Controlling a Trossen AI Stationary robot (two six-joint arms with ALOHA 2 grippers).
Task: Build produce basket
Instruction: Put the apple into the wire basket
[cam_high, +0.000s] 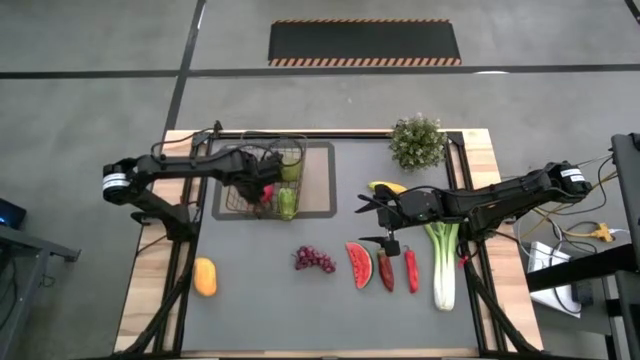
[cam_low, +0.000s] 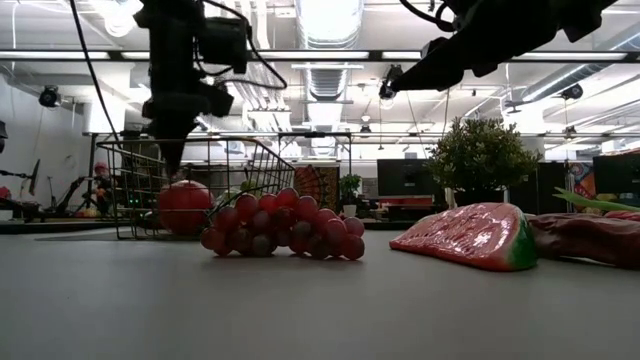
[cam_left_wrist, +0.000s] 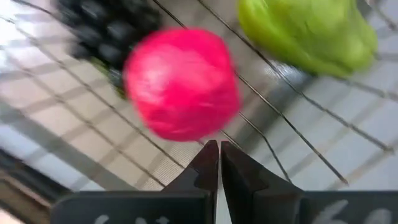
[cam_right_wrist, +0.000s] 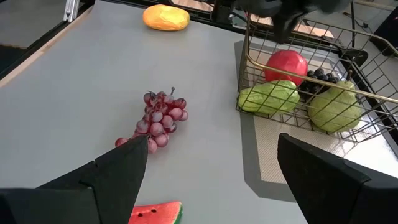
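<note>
Red-purple grapes (cam_low: 283, 227) fill the foreground of the low view at centre left, lying loose on the grey table (cam_low: 320, 310); a watermelon slice (cam_low: 472, 237) lies to their right, with dark red chilies (cam_low: 580, 238) just behind it at the right edge. In the high view the same row sits in the lower middle of the frame: grapes, watermelon slice, two chilies, then the long leek (cam_high: 443, 262) at the right, and an orange fruit (cam_high: 204, 277) alone at lower left. A yellow banana (cam_high: 386, 187) shows near centre right.

The right gripper (cam_high: 374, 220) hangs above the table between the banana and the chilies, its fingers spread wide and holding nothing.

Farther back, in the upper left of the table, the wire basket (cam_high: 262, 180) stands on a tan mat (cam_high: 322, 180). Inside it lie a red apple (cam_right_wrist: 286, 66), a green pear, a wrinkled green vegetable and dark grapes (cam_right_wrist: 320, 76). The left gripper (cam_left_wrist: 219, 163) is down inside the basket, its fingers pressed together and empty, their tips just beside the apple.

A potted plant (cam_high: 417, 142) stands at the table's upper right.
</note>
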